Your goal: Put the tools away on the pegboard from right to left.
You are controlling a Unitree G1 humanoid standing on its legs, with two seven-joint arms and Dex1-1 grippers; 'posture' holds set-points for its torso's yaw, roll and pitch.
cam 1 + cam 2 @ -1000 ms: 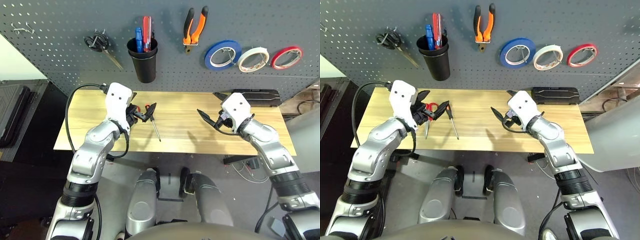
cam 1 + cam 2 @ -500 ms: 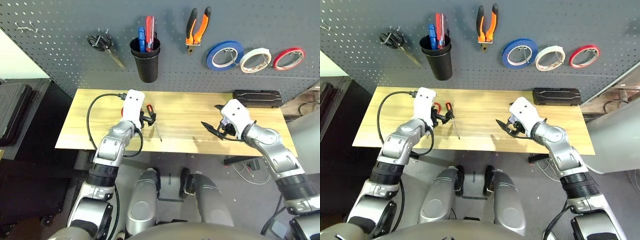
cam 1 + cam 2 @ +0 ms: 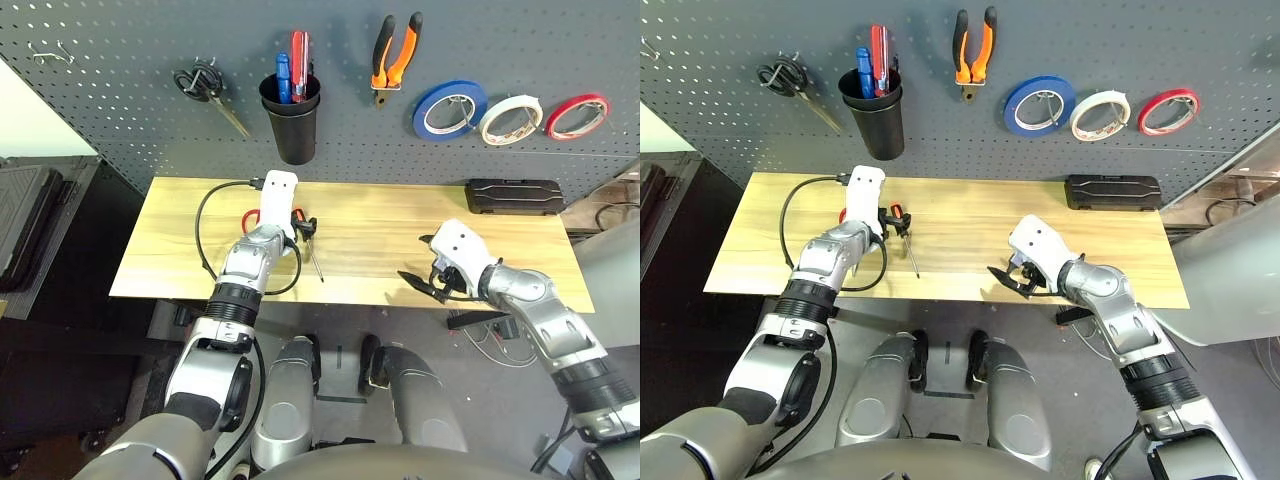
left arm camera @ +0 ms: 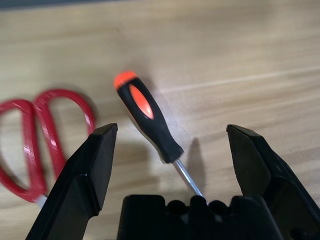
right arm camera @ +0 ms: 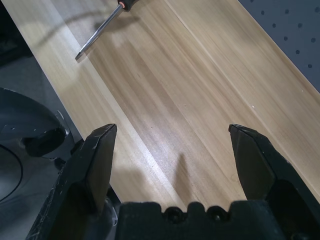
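Behind the light wooden tabletop [image 3: 370, 265] stands the dark grey perforated pegboard [image 3: 120, 110]. It already carries the white tape roll [image 3: 507, 119] between a blue tape roll [image 3: 447, 108] and a red tape roll [image 3: 574, 115], with the orange-and-black-handled pliers [image 3: 391, 55] hanging to their left. I judge the slim screwdriver with the black-and-orange handle [image 4: 148, 122] to be the tool in hand, with the red-handled scissors [image 4: 35, 137] to follow.

Step in hand: my left gripper [image 4: 172, 165] hovers over the screwdriver with its jaws spread wide, nothing between them. The handle lies slanted between the two fingers and the steel shaft runs back under the gripper body. For a sound grip I would lower until the fingers straddle the thick part of the handle, square the wrist so the pads close across it and not along it, and keep the near finger clear of the scissors loops just beside it.

My right gripper [image 3: 1015, 280] waits near the front edge of the table, jaws likewise wide and empty.

View differences: the left wrist view gives the handle's angle and its gap to the scissors, which the head views hide behind the forearm. The right wrist view shows the screwdriver tip [image 5: 80, 55]. The head views alone show the pegboard's hanging tools and a black cup [image 3: 291, 125] holding a blue and a red tool.
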